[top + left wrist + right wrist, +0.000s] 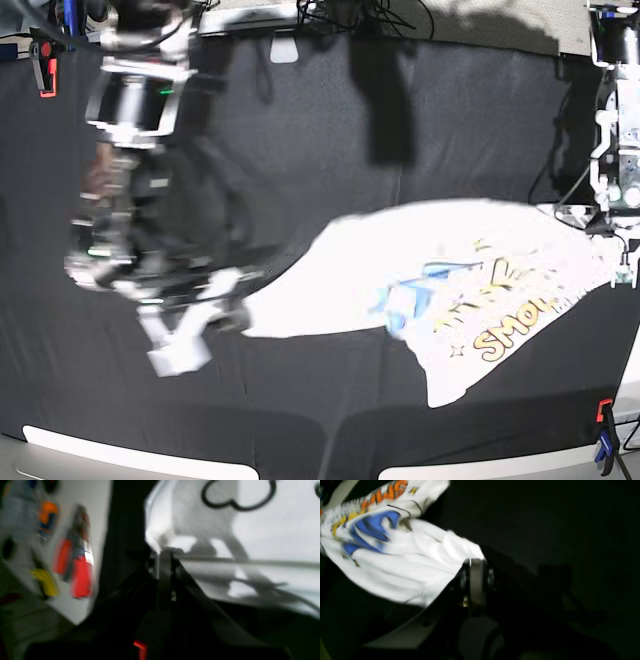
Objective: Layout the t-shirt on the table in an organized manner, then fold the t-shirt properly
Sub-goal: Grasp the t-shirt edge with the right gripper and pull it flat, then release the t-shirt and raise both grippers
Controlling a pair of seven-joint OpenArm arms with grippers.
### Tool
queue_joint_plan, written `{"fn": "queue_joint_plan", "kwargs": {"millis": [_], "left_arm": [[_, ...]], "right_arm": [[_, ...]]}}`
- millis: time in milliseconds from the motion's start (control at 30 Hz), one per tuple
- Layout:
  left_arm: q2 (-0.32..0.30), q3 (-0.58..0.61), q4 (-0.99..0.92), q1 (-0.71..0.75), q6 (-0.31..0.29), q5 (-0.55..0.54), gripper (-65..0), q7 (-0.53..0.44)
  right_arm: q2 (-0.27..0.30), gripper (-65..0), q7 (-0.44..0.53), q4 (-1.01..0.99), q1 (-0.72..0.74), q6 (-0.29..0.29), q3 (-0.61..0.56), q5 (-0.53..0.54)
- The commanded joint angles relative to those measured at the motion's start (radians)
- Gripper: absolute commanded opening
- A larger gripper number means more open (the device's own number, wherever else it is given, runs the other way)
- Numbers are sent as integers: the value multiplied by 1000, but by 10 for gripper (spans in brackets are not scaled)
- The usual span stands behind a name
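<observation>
T-shirt: the t-shirt (470, 290) is stretched between the two arms, spreading from the middle of the table (330, 130) out toward 3 o'clock, print side up, with a loose flap trailing toward 5 o'clock.
Left hand: the left hand (163, 555) sits at about 3 o'clock in the base view, closed on the shirt's edge; its own camera shows white cloth pinched at the fingertips.
Right hand: the right hand (476, 562) is at about 8 o'clock, clamped on the shirt's opposite end, cloth bunching right at its tip. It shows heavily blurred, so I judge it is moving fast.
Stage: this looks like the laying-out part, not the fold. The shirt is pulled long, not squared.
Risk, slip: a thin pinch plus a quick pull could tear the cloth free of one hand, and the shirt would drop in a heap.
Risk, skew: uneven pulling would leave the shirt slanted, the flap tucked under.
Risk, snag: dragging low may ruck up the wrinkled black table cover.
</observation>
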Motion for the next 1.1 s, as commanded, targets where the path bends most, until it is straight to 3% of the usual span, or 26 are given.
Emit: {"fn": "queue_joint_plan", "kwargs": {"millis": [0, 100, 133, 400, 567, 667, 733, 900, 1067], "left_arm": [[-20, -6, 34, -19, 4, -21, -650, 13], [-20, -6, 97, -19, 0, -203, -650, 68], [-19, -6, 122, -19, -25, -257, -650, 72], [-12, -6, 375, -19, -344, -651, -650, 82], [-12, -6, 471, -19, -473, -832, -650, 114], [-12, -6, 471, -19, -483, -813, -650, 103], [-12, -6, 471, -19, -483, -758, -650, 102], [-13, -6, 470, -17, -483, -602, -650, 121], [-18, -6, 469, 69, -490, -575, -650, 153]], "right_arm": [[34, -650, 3, 25, 27, 5, 30, 34], [104, -650, -22, 25, 27, 5, 119, 80], [124, -650, -31, 25, 27, 5, 151, 93], [283, -650, -63, 25, 27, 5, 375, 142], [391, -650, -79, 25, 26, 5, 507, 149], [443, -650, -169, 25, 14, 5, 524, 244], [449, -650, -182, 25, -3, 5, 517, 281], [407, -650, -182, 23, -26, 5, 486, 277], [361, -650, -181, 23, -26, 5, 460, 279]]}}
